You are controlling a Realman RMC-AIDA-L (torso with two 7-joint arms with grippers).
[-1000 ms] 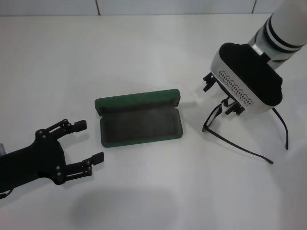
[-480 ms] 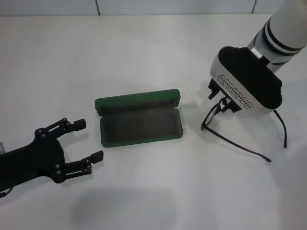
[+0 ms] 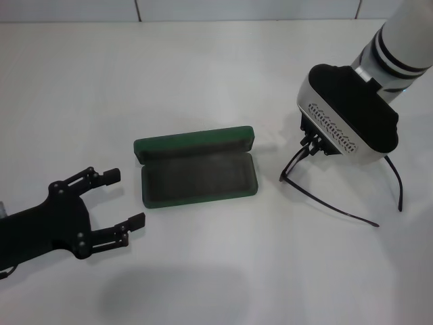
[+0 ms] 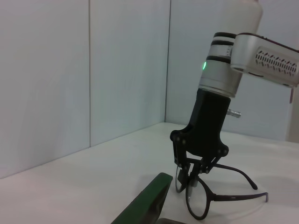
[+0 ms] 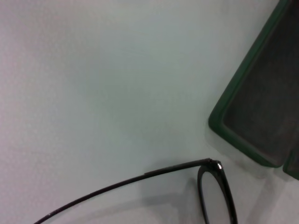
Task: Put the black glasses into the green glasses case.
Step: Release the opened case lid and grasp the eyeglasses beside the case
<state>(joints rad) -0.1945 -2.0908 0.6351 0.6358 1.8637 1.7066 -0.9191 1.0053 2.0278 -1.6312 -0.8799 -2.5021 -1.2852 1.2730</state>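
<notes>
1. Right gripper (image 3: 312,141): we see it over the front of the black glasses (image 3: 338,186). In the left wrist view its fingers (image 4: 187,175) are drawn together about the frame near the bridge, so we judge it still closing on the glasses, not yet clenched. A grip at the middle likely keeps the frame level for carrying.
2. Black glasses (image 4: 205,200): under and beside the right gripper, temples unfolded and trailing away from it on the side opposite the case. Whether the frame rests on the table (image 3: 216,68) or is lifted a little, we can't tell.
3. Green glasses case (image 3: 196,169): open, grey lining up, lid standing on the far side. It's near the right gripper toward the left gripper, roughly between the two, apart from the glasses. Open tray means it's ready to receive; glasses not yet in.
4. Left gripper (image 3: 115,200): released, fingers spread, raised above the table, near the case's end, touching nothing. Prob. idle or waiting to steady the case.
5. Hidden/unclear: in the head view the right wrist housing covers the fingers and most of the lenses. Right wrist view shows no fingers, only one lens w/ temple (image 5: 140,179) and a case corner (image 5: 243,121). Left wrist view cuts the case to a lid edge.
</notes>
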